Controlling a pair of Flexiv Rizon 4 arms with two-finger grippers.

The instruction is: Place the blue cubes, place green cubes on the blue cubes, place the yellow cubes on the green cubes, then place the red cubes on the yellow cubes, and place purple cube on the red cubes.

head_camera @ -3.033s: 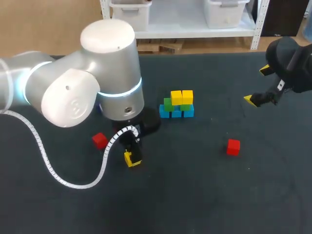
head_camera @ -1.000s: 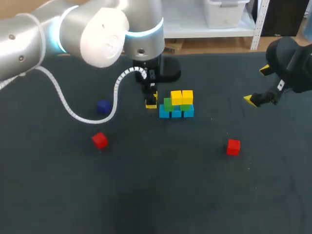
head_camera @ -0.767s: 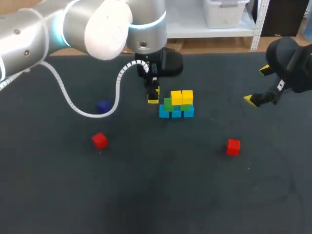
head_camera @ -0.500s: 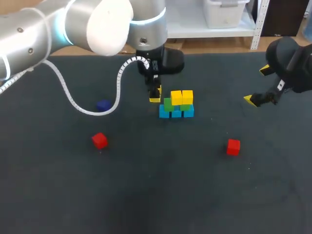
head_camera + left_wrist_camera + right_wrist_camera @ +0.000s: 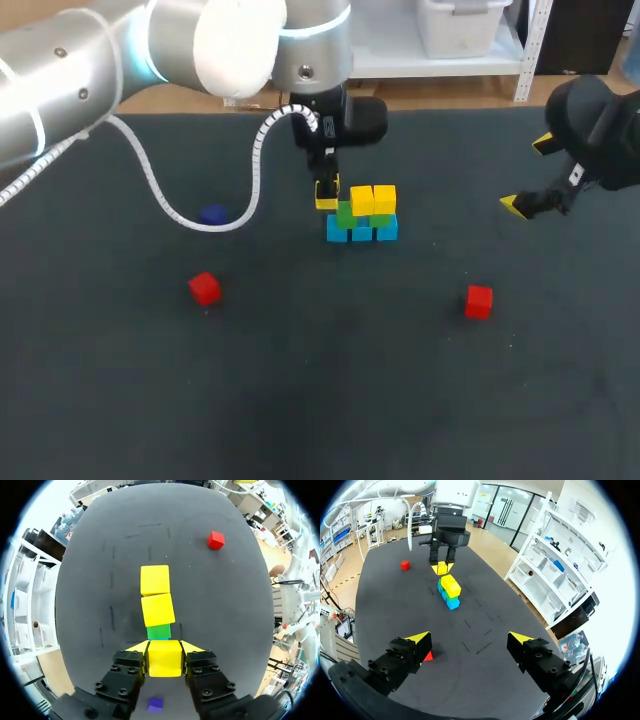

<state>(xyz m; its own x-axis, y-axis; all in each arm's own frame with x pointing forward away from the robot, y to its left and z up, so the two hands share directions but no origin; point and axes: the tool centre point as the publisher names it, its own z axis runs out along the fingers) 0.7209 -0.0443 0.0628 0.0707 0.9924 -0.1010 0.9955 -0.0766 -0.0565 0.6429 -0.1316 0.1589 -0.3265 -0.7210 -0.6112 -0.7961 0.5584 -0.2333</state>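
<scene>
The left pincer (image 5: pixel 165 650) is clamped on a held yellow cube (image 5: pixel 164 658), plain and bright, with one yellow-tipped finger pressed against each of two opposite faces. It hangs just beside the left end of the stack (image 5: pixel 361 216), close to the bare green cube there. Whether the two touch cannot be told.

The stack stands near the middle of the dark tabletop (image 5: pixel 330 400). Three light blue cubes (image 5: pixel 361 233) form its bottom row, and green cubes (image 5: pixel 346 213) sit on them. Two stacked yellow cubes (image 5: pixel 373 199) lie side by side over the middle and right end. All the cubes are small, matte and a single colour each.

A left red cube (image 5: pixel 204 288) lies alone, well apart from the stack toward the left arm's side. A right red cube (image 5: pixel 478 301) lies alone toward the right arm's side. The purple cube (image 5: pixel 212 215), a dark blue-violet, rests on the tabletop beyond the left red cube.

The right pincer (image 5: pixel 529 175) hangs near the tabletop's right edge. Its fingers are spread wide with nothing between them.
</scene>
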